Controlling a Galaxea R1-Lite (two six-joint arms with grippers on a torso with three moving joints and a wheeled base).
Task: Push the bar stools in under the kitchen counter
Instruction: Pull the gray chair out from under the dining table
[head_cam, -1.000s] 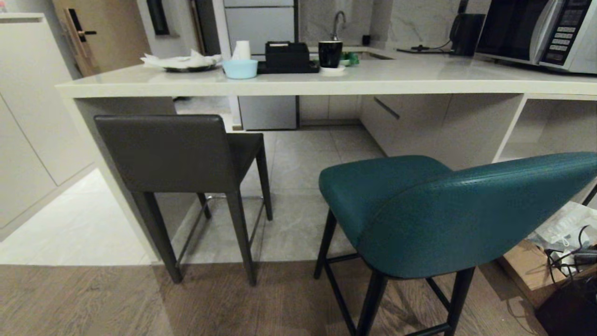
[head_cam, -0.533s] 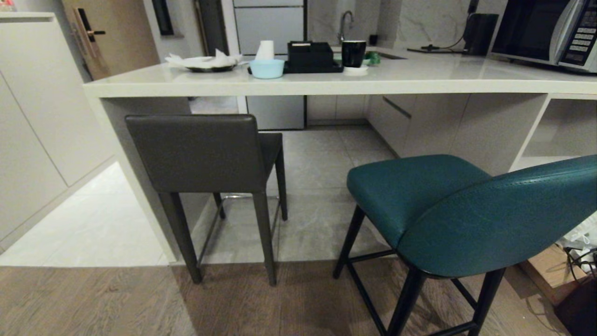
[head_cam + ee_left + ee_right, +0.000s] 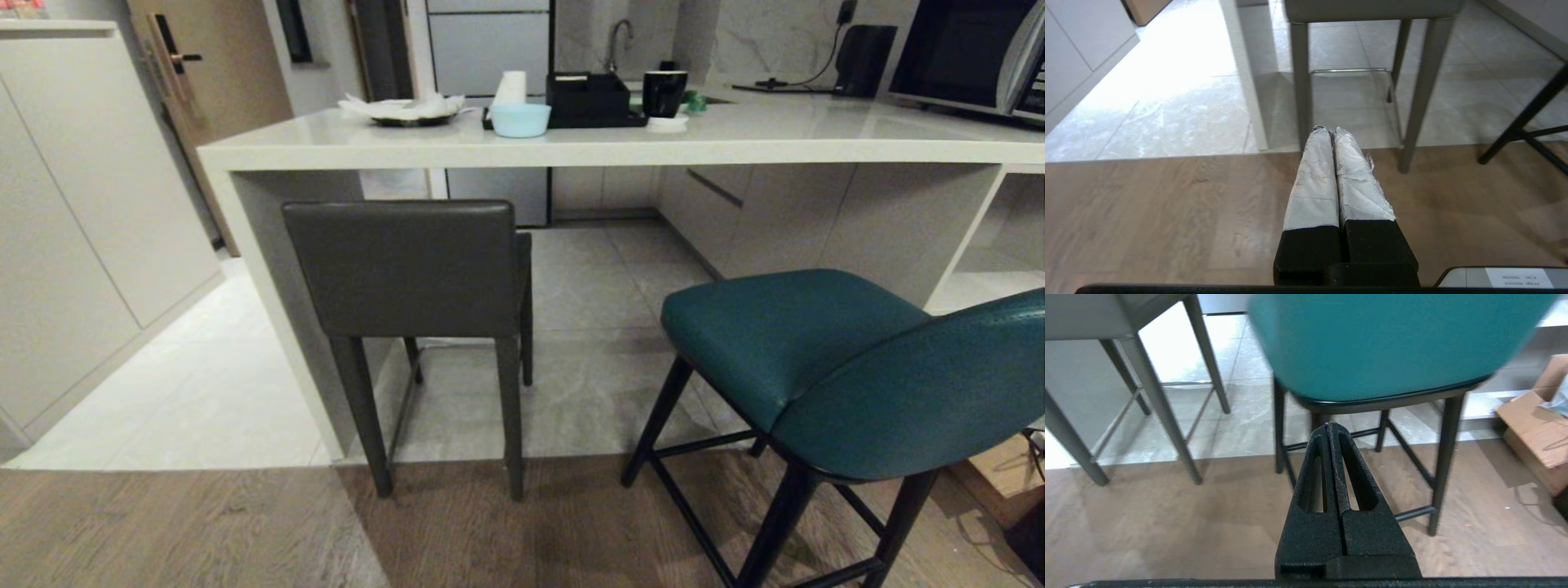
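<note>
Stools stand before the counter (image 3: 506,151): we see the grey stool (image 3: 408,269) at its left end, seat partly under the top, and the teal stool (image 3: 849,367) out on the wood floor (image 3: 204,531). Our left gripper (image 3: 1331,132) and right gripper (image 3: 1329,426) hang low with fingers pressed together, holding nothing.

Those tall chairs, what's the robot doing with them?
Nothing is touching them yet. The grey stool stands partly under the kitchen counter, its back outside the edge. The teal stool stands out on the wood floor, turned at an angle. The left tool and right tool are both shut and hold nothing, low in front of the stools.
</note>
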